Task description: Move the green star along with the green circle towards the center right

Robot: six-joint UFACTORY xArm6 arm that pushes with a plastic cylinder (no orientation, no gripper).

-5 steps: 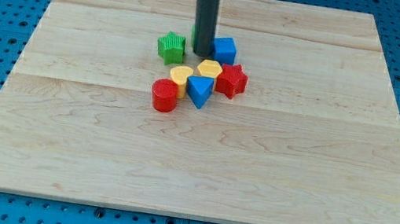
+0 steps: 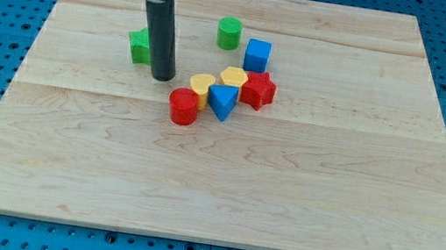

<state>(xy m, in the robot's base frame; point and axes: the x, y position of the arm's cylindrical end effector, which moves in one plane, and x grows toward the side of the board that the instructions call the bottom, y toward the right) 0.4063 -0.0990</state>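
Observation:
The green star [image 2: 139, 45] lies left of the board's middle, upper half, partly hidden behind my rod. My tip [image 2: 162, 76] rests on the board just right of and below the star, touching or nearly touching it. The green circle [image 2: 230, 33] stands apart, further right and higher, left of the blue cube [image 2: 256, 55].
A cluster lies right of my tip: red cylinder [image 2: 182, 106], yellow block [image 2: 202, 86], yellow hexagon [image 2: 233, 78], blue triangle [image 2: 222, 101], red star [image 2: 257, 89]. The wooden board [image 2: 283, 196] sits on a blue pegboard.
My tip has moved left and slightly down, from beside the blue cube to beside the green star. The star has shifted left. The green circle, hidden before, now shows.

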